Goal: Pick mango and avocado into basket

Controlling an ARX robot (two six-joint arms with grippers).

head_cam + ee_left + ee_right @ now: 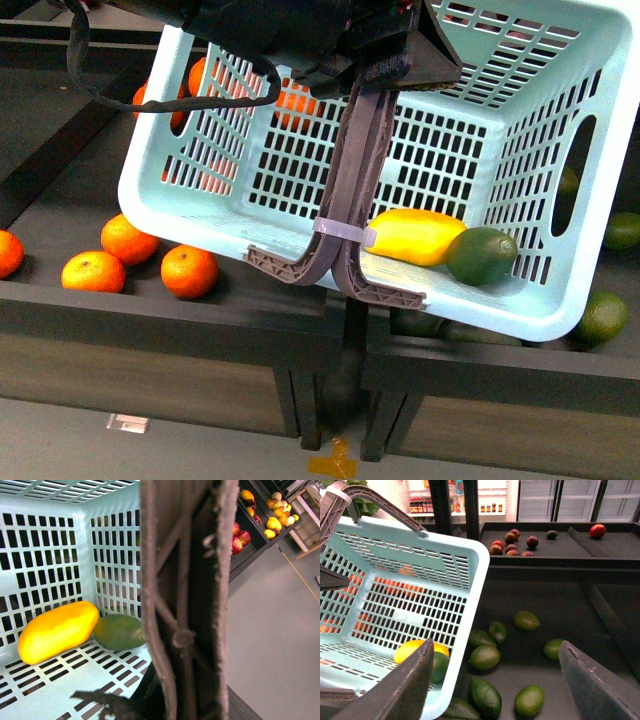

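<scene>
The light teal basket [180, 215] hangs tilted above the shelf, and my left gripper [372, 85] is shut on its two brown handles [350, 180]. In the basket's low corner the yellow-orange mango [415, 236] lies touching the dark green avocado [481, 255]. The left wrist view shows the same mango [57, 631] and avocado [119, 631] side by side on the slotted floor, behind the handles [187, 600]. My right gripper [500, 690] is open over the bin beside the basket [465, 555], with nothing between its fingers. It is out of the front view.
Tangerines [190, 270] lie on the left shelf under the basket. Several loose green avocados [485, 657] lie in the dark bin below my right gripper. Red apples [512, 542] sit on the rear shelf. A dark shelf edge [150, 310] runs along the front.
</scene>
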